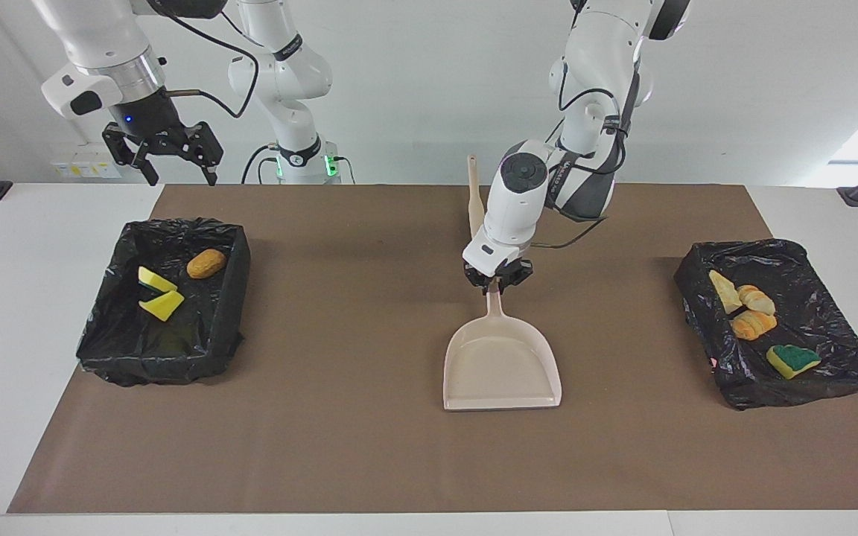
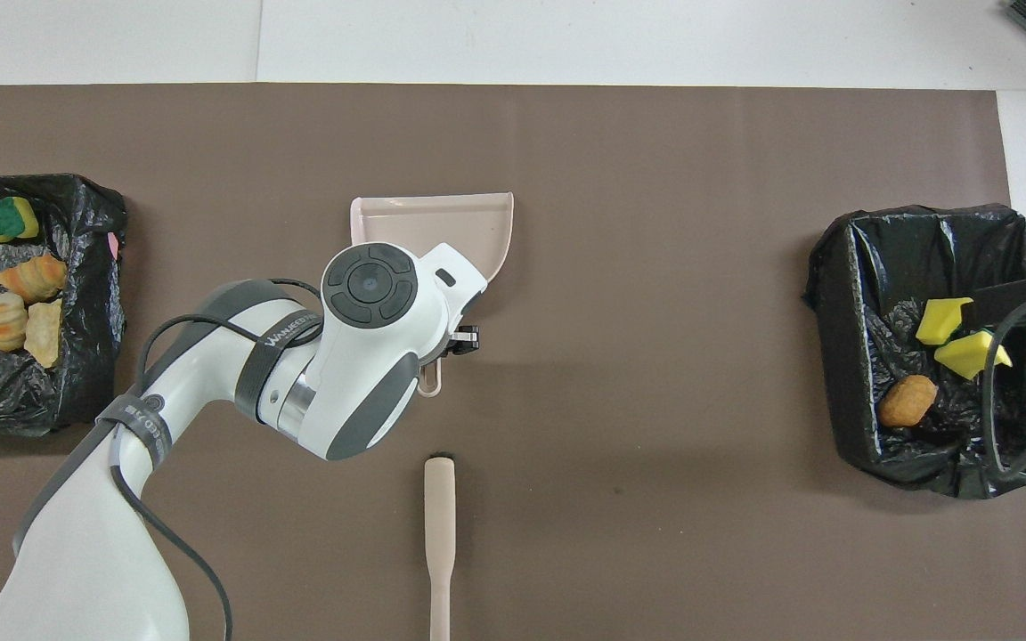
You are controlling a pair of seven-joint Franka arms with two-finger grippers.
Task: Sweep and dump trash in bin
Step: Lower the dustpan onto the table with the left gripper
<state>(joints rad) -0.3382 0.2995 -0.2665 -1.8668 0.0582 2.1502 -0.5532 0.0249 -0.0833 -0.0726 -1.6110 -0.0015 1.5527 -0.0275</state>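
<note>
The beige dustpan (image 1: pixel 502 365) (image 2: pixel 442 223) lies flat on the brown mat at mid-table, its mouth facing away from the robots. My left gripper (image 1: pixel 498 281) is shut on the end of its handle. The trash sits in two black-lined bins. The bin (image 1: pixel 161 350) (image 2: pixel 923 240) at the right arm's end holds two yellow sponge chunks (image 1: pixel 161 301) and a tan lump (image 1: pixel 205 263). The bin (image 1: pixel 824 298) (image 2: pixel 85 294) at the left arm's end holds bread-like lumps (image 1: pixel 755 321), a yellow wedge (image 1: pixel 723 290) and a green-topped sponge (image 1: pixel 792 359). My right gripper (image 1: pixel 172 160) waits open, high above its bin's middle.
The beige brush (image 1: pixel 475 197) (image 2: pixel 439 543) lies on the mat nearer to the robots than the dustpan, its handle pointing toward them. The brown mat (image 1: pixel 339 447) covers most of the white table, with bare strips beside each bin.
</note>
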